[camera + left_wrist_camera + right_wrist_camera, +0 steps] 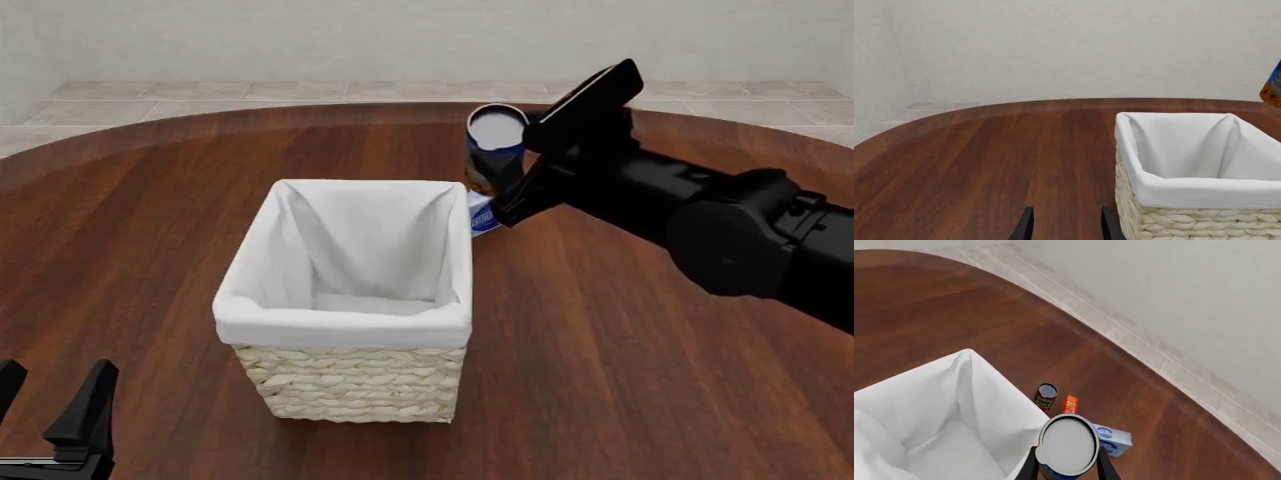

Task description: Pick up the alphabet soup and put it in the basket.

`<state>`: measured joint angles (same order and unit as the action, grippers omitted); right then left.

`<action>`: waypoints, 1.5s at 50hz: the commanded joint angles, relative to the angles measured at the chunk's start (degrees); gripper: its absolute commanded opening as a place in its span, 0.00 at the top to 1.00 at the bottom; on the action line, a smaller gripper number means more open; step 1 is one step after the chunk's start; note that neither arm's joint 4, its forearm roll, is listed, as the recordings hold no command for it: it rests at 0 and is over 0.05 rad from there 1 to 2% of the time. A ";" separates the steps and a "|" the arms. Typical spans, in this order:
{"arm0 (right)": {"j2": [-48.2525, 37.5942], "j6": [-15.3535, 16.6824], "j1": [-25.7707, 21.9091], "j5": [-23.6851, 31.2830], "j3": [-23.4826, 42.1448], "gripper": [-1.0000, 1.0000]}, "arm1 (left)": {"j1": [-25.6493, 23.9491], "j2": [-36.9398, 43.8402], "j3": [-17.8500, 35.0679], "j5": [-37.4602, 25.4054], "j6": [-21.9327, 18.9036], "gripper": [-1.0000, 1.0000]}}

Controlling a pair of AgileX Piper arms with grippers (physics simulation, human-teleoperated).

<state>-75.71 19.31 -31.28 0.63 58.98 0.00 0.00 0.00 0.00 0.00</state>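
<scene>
Nearest, at the front edge of the counter (627, 380), the left end effector (51, 405) sits low w/ its fingers spread and nothing between them, idle, just off the basket's near left corner.

Next out is the basket (350, 375), upright mid-counter, white lining folded over the rim, inside empty as far as I can see.

Beyond its far right corner the right end effector (523, 170) has the soup (495, 150) clamped between its fingers, lifted clear of the counter, silver top up, roughly upright. From the wrist cam the can hangs at the basket's rim, partly over the corner, not yet over the middle of the opening.

Under and behind the can there's a blue-and-white box (1111, 439) on the counter, then a small orange box (1069, 404) and a red can (1046, 396) farther back, all near the basket's far side.

Step in hand, I'd say: pick-up done, carry under way. Next move prob needs the right arm to bring the can toward the near-left, over the centre of the basket, keep it above the lining's rim, lower, then let go. Risk: clipping the cloth edge.
</scene>
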 commanded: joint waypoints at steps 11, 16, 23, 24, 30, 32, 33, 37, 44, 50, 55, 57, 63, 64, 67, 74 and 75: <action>-0.01 -0.31 -2.94 1.81 4.08 1.00 | 0.00 0.00 0.00 0.00 0.00 0.00; -0.20 0.15 -3.57 2.38 5.28 1.00 | 0.00 0.00 0.00 0.00 0.00 0.00; -0.41 0.32 -4.39 2.67 6.12 1.00 | 0.00 0.00 0.00 0.00 0.00 0.00; -0.42 0.36 -4.63 2.74 6.25 1.00 | 0.00 0.00 0.00 0.00 0.00 0.00; -0.86 0.31 -5.57 2.66 6.73 1.00 | 0.00 0.00 0.00 0.00 0.00 0.00; -0.95 0.33 -5.83 2.76 7.06 1.00 | 0.00 0.00 0.00 0.00 0.00 0.00; -0.96 0.33 -5.83 2.77 7.06 1.00 | 0.00 0.00 0.00 0.00 0.00 0.00; -1.20 0.46 -6.41 2.83 7.50 1.00 | 0.00 0.00 0.00 0.00 0.00 0.00; -1.48 0.36 -7.50 2.79 7.93 1.00 | 0.00 0.00 0.00 0.00 0.00 0.00; -2.01 0.38 -8.06 2.38 7.89 1.00 | 0.00 0.00 0.00 0.00 0.00 0.00; -2.33 -0.02 -8.19 2.49 8.21 1.00 | 0.00 0.00 0.00 0.00 0.00 0.00; -2.53 -0.02 -8.38 2.60 8.42 1.00 | 0.00 0.00 0.00 0.00 0.00 0.00; -3.08 -0.08 -8.89 2.97 9.07 1.00 | 0.00 0.00 0.00 0.00 0.00 0.00; -3.18 -0.13 -8.99 3.12 9.29 1.00 | 0.00 0.00 0.00 0.00 0.00 0.00; -3.50 -1.00 -9.68 3.84 10.18 1.00 | 0.00 0.00 0.00 0.00 0.00 0.00; -4.48 0.61 -11.22 4.64 12.00 1.00 | 0.00 0.00 0.00 0.00 0.00 0.00; -4.58 0.89 -11.45 4.72 12.18 1.00 | 0.00 0.00 0.00 0.00 0.00 0.00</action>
<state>-79.60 20.52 -40.98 4.57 68.70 0.00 0.00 0.00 0.00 0.00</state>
